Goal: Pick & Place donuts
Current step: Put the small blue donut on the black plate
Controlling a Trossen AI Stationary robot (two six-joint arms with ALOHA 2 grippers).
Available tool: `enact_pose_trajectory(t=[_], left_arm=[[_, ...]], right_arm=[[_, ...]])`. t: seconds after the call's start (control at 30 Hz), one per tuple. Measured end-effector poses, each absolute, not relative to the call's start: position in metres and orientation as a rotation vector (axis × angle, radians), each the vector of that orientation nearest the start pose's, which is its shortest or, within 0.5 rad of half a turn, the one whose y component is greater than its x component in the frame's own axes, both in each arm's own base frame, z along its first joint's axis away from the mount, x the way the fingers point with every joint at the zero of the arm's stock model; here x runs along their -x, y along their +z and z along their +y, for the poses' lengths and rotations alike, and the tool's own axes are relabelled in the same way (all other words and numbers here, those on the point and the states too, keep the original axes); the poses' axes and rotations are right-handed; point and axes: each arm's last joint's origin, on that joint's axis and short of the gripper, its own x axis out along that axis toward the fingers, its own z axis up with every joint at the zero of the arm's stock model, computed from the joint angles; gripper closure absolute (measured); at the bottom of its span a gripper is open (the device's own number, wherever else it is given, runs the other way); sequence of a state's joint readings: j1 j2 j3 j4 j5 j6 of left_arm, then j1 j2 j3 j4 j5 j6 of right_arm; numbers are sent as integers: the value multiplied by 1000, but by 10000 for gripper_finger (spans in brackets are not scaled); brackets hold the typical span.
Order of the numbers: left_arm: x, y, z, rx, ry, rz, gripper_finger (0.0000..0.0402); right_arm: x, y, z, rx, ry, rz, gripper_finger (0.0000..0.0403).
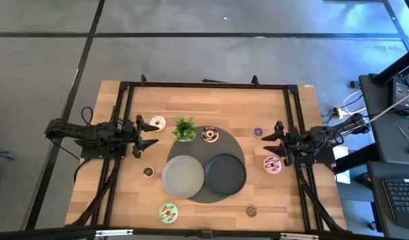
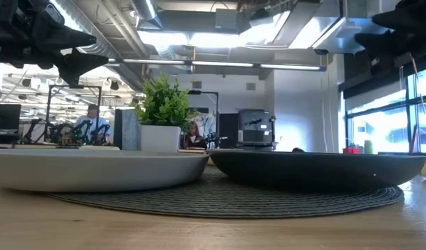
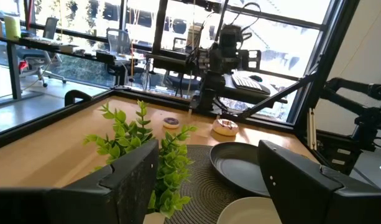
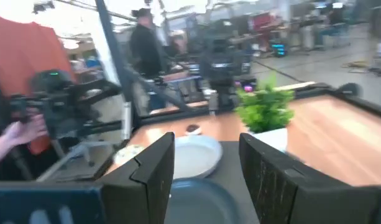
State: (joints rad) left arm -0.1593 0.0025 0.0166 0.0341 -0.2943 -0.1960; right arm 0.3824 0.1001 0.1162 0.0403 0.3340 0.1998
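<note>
Both claws hang released and empty above the table (image 1: 124, 200): the left claw (image 1: 145, 133) near the left edge, the right claw (image 1: 273, 143) near the right edge, fingers spread with nothing between them.

Judging by the layout, the task has barely begun. The grey plate (image 1: 183, 177) and the dark plate (image 1: 225, 173) sit side by side on a round woven mat (image 1: 217, 148) at the table's middle, and neither holds a donut.

The donuts are scattered:
- a white donut (image 1: 157, 123) just beside the left claw
- a chocolate-sprinkled donut (image 1: 210, 135) on the mat's far part, next to the small plant (image 1: 185, 129)
- a pink donut (image 1: 272, 164) close to the right claw
- a green donut (image 1: 168, 213) toward the near edge
- a small purple donut (image 1: 258, 132) toward the right edge
- a small brown donut (image 1: 148, 172) left of the grey plate
- another small brown one (image 1: 251, 211) near the near edge

All seven seem left to move.
</note>
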Motion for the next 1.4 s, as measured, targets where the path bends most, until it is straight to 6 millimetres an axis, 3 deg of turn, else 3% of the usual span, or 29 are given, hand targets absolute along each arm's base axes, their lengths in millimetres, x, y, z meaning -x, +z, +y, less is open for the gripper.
enact_pose_trajectory(t=[0.33,0.47,0.83,1.13,1.4], left_arm=[[-96,172,-7,206,131,-60,132],[-96,172,-7,206,132,-60,132],[-96,172,-7,206,131,-60,132],[-96,172,-7,207,130,-60,132],[-96,172,-7,206,132,-60,132]], right_arm=[[-120,238,20,-247,-501,345,222],[-130,242,14,-319,-644,519,223],[-156,217,-9,-463,-816,745,254],[-170,196,-27,-505,-950,869,254],[-180,175,-32,-500,-990,999,254]])
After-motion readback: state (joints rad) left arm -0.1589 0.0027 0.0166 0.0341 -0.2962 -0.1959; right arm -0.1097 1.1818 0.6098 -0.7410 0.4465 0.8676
